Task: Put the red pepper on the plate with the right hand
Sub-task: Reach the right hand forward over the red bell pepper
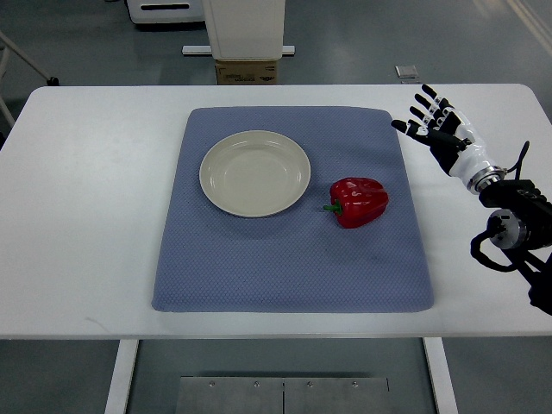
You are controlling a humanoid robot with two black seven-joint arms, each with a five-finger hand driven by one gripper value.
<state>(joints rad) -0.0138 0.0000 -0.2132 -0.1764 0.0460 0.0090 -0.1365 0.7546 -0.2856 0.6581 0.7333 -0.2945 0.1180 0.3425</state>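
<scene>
A red bell pepper (360,201) lies on its side on a blue-grey quilted mat (291,259) spread across a white counter (86,216), its green stem (331,208) pointing toward the left of the picture. Just to the pepper's left, near it but apart, sits an empty cream plate (254,172), also on the mat.

The robot's right hand (435,129), black-fingered with a white wrist shell, hovers over the counter at the mat's far right corner, its arm reaching in from the right edge. Its fingers (422,101) are spread and released, gripping nothing. The pepper lies well apart from them, nearer the robot and toward the left of the hand, with bare mat between the two and nothing in the way.

Beyond the counter's far edge stand a white column base (245,26) and a cardboard box (247,71) with print too small to read. A small grey plate (406,72) lies on the floor farther right. No brand or label is legible anywhere.
</scene>
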